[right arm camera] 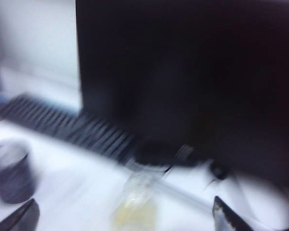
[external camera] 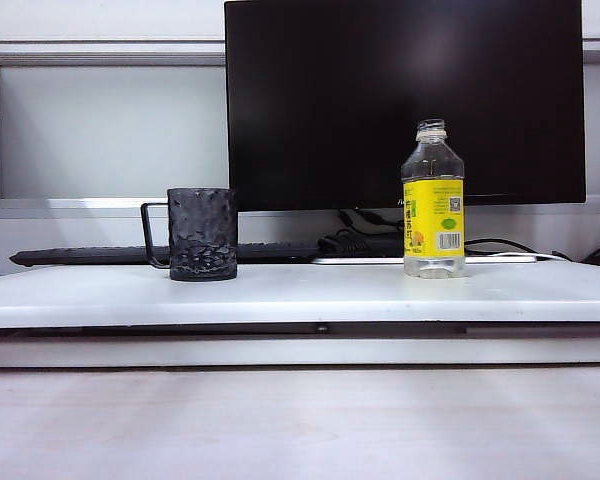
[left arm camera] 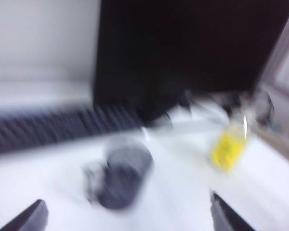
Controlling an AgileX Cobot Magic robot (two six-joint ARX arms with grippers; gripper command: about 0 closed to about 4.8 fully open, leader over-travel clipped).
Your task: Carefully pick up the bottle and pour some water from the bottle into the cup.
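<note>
In the exterior view, the dimpled dark cup (external camera: 202, 234) with a thin wire handle stands on the white desk (external camera: 300, 292), well apart from the taller, uncapped clear bottle (external camera: 433, 200) with its yellow label; a black monitor (external camera: 405, 100) and keyboard (external camera: 90, 255) sit behind them, and no arm shows. The blurred left wrist view shows the left hand (left arm camera: 127, 216) open, fingertips wide apart, empty, short of the cup (left arm camera: 123, 175). The blurred right wrist view shows the right hand (right arm camera: 125, 219) open and empty, well short of the bottle (right arm camera: 137, 199).
</note>
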